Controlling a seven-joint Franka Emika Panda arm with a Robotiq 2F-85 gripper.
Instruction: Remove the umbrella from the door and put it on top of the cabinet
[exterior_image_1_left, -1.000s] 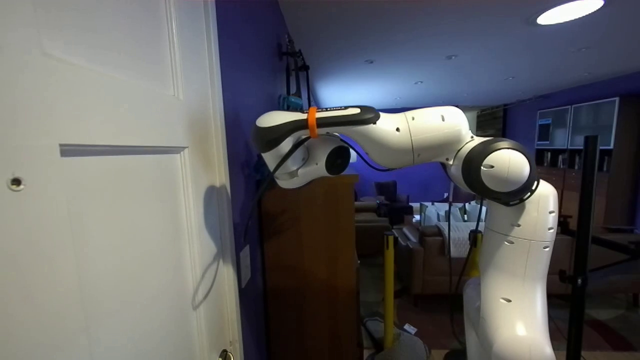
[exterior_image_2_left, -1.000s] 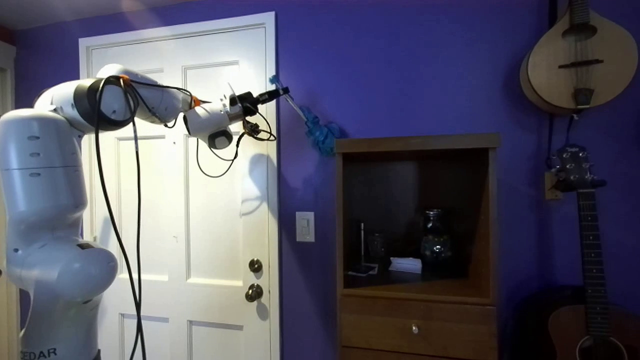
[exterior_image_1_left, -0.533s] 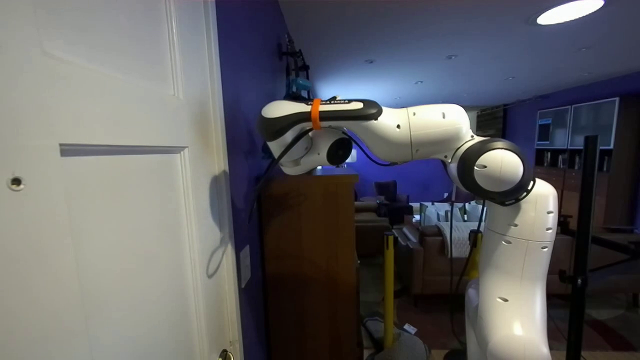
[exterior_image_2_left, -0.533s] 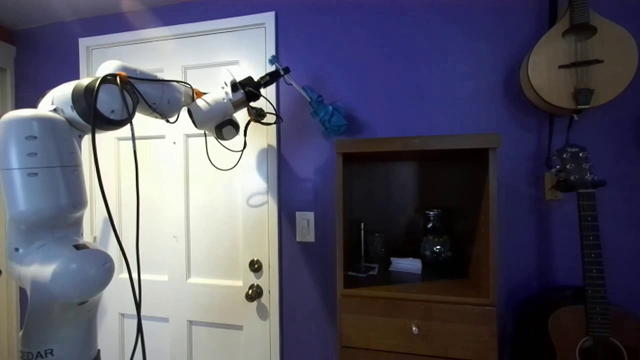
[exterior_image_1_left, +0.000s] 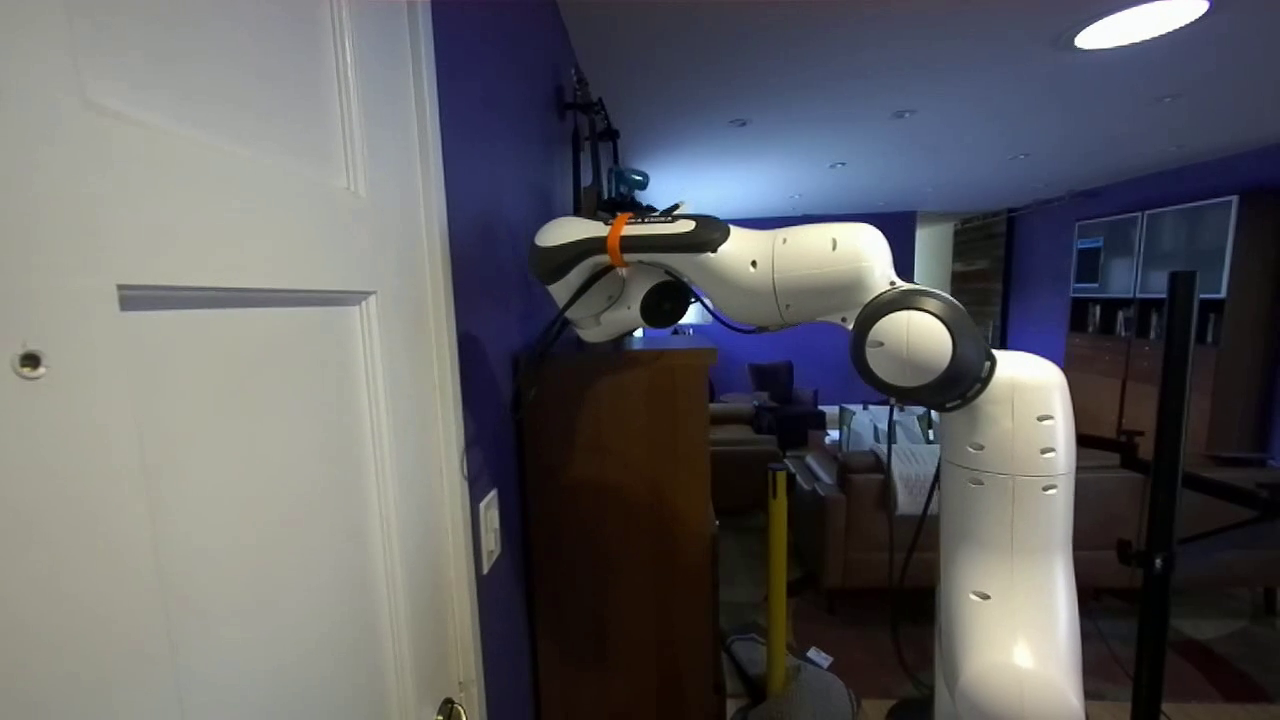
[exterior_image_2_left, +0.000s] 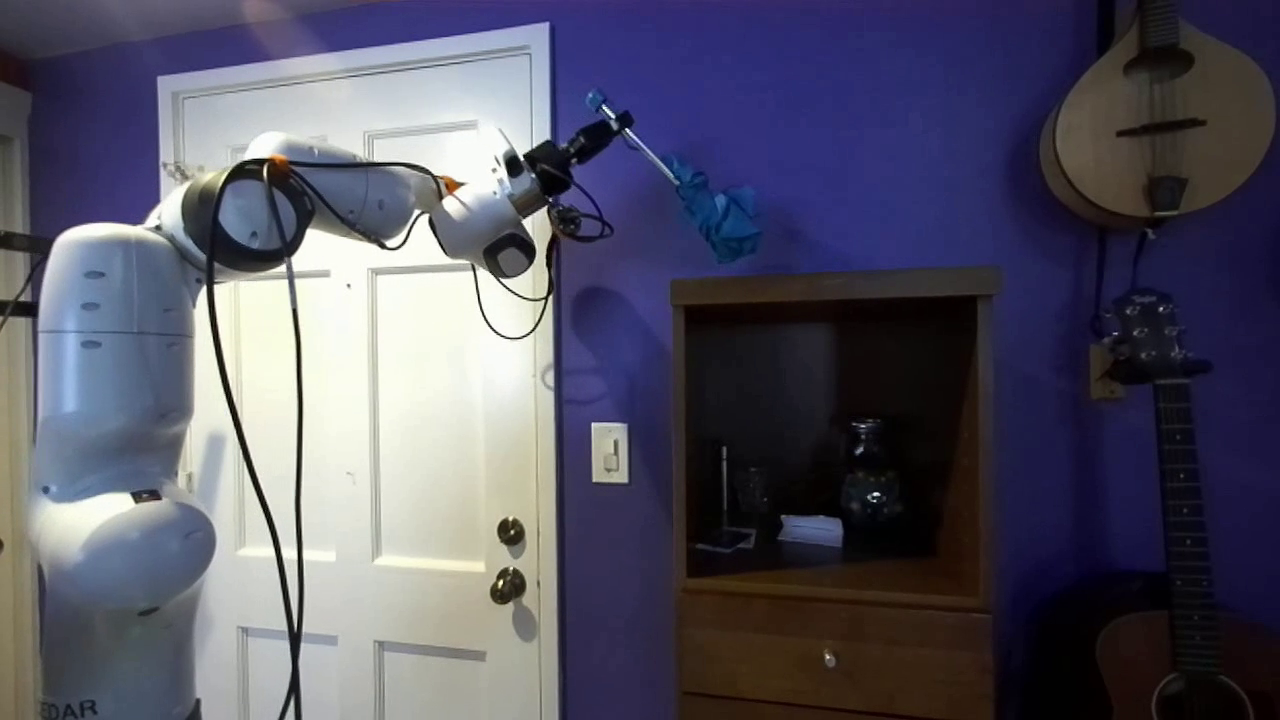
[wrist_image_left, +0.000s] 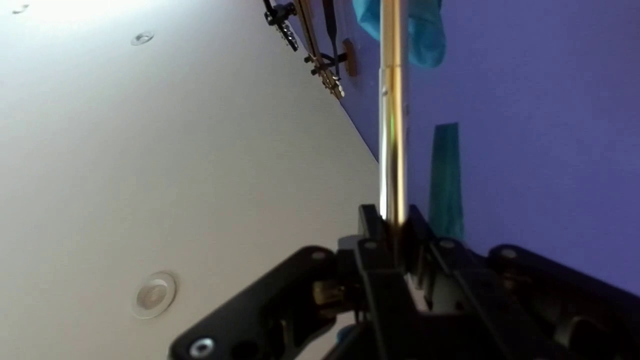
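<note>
The umbrella (exterior_image_2_left: 722, 215) is a folded teal umbrella with a shiny metal shaft. It slants down to the right, its cloth end hanging just above the cabinet's near top corner. My gripper (exterior_image_2_left: 622, 122) is shut on the shaft close to the small teal handle end. In the wrist view the fingers (wrist_image_left: 395, 222) close around the metal shaft (wrist_image_left: 393, 145), with a teal strap beside it. In an exterior view only the teal end (exterior_image_1_left: 630, 179) shows above the arm. The brown wooden cabinet (exterior_image_2_left: 835, 285) stands against the purple wall; its side also shows (exterior_image_1_left: 620, 530). The white door (exterior_image_2_left: 450, 340) is left of the gripper.
A mandolin (exterior_image_2_left: 1165, 120) hangs on the wall right of the cabinet, above a guitar (exterior_image_2_left: 1185, 480). A light switch (exterior_image_2_left: 610, 453) is between door and cabinet. Cables (exterior_image_2_left: 285, 420) hang from the arm. A black stand (exterior_image_1_left: 1165, 480) and yellow post (exterior_image_1_left: 778, 580) show behind.
The arm has lifted and moved right, away from the door. The umbrella has gone up and right with the gripper, from beside the cabinet's edge to above its corner.
</note>
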